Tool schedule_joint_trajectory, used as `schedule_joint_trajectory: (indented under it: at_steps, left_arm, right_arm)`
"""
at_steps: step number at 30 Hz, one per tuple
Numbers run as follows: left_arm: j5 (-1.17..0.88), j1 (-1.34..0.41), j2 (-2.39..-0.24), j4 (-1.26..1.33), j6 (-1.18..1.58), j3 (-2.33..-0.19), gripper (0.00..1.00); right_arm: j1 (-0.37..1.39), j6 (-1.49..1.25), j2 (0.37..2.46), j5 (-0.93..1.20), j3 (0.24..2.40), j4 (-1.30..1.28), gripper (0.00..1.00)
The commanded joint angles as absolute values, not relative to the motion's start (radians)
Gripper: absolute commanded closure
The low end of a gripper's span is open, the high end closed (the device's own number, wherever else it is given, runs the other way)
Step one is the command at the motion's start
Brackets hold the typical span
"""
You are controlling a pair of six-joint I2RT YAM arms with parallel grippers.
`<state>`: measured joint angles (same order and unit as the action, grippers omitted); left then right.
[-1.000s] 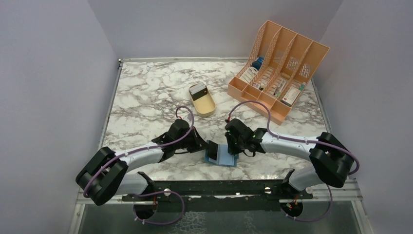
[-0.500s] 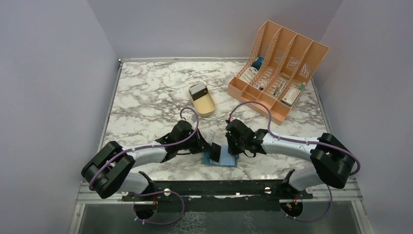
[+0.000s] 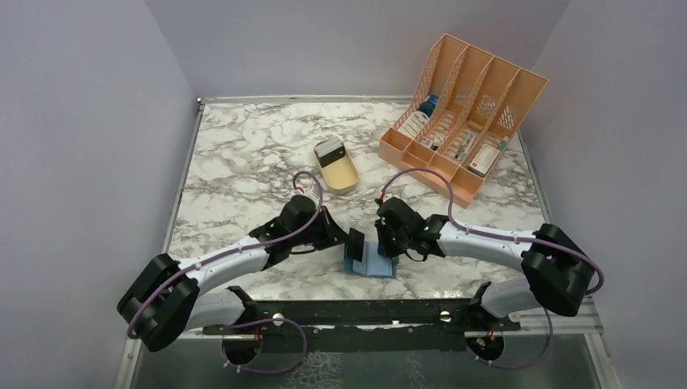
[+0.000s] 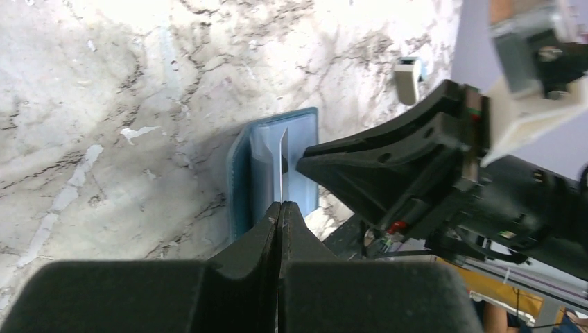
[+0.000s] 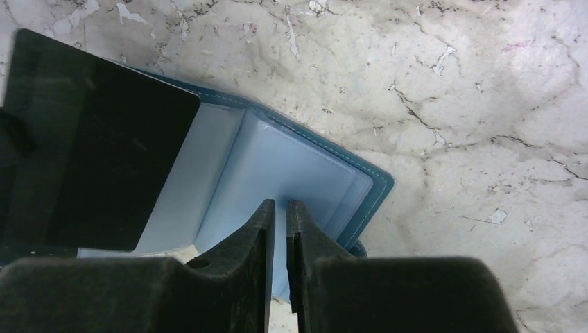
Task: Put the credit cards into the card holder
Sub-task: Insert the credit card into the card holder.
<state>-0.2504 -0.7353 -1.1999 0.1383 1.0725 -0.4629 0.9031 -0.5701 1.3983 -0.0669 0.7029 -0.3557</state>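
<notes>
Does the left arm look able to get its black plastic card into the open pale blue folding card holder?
Probably yes: the black plastic card is right over the pale blue card holder, nothing between; the right jaws steady it.

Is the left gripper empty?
No. In the left wrist view the left gripper is shut on a card, seen edge-on, pointing at the holder.
</notes>
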Motion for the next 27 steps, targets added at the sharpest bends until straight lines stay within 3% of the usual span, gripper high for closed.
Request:
schedule_joint_trajectory:
  at_steps: [1,7,17,27]
  left_arm:
    - [-0.238,-0.739,-1.135,0.167,1.124,-0.476,1.0]
    - [-0.269,-0.768,-1.125,0.26,1.192,-0.487,1.0]
    - [-0.241,-0.88,-1.297,0.348,1.207,-0.535,1.0]
    - [-0.123,-0.881,-1.301,0.18,1.116,-0.527,1.0]
  right_arm:
    - [0.9,-0.56,1.386,-0.039,0.726,-0.335,0.88]
    - [0.9,-0.577,1.395,-0.036,0.718,-0.323,0.88]
    - [0.883,-0.6,1.389,-0.075,0.7,-0.32,0.89]
    - [0.867,-0.595,1.346,-0.069,0.681,-0.325,0.89]
